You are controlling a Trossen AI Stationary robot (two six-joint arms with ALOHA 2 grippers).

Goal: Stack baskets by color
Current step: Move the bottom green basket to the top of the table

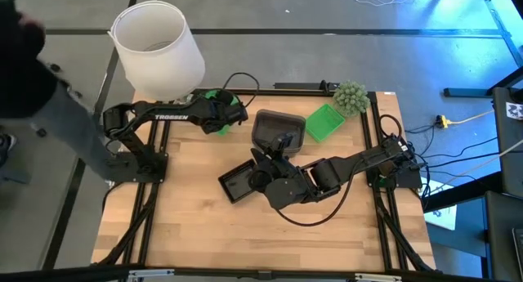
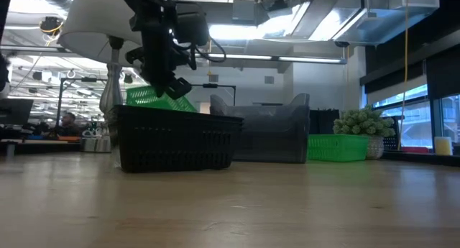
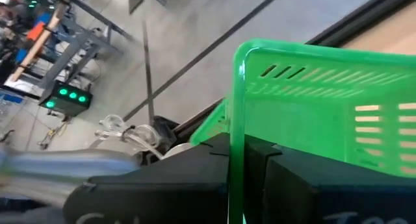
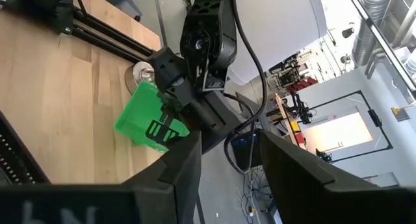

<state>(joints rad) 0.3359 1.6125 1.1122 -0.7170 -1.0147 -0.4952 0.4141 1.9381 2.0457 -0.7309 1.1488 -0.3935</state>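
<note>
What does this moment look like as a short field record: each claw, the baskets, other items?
left claw: shut on the rim of a bright green perforated plastic basket, held above the table's far left
right claw: open, empty, above table centre
black perforated plastic basket: on the wooden table
smoky grey translucent basket: table centre
second green basket: beside small round green plant
white lampshade: far left
</note>
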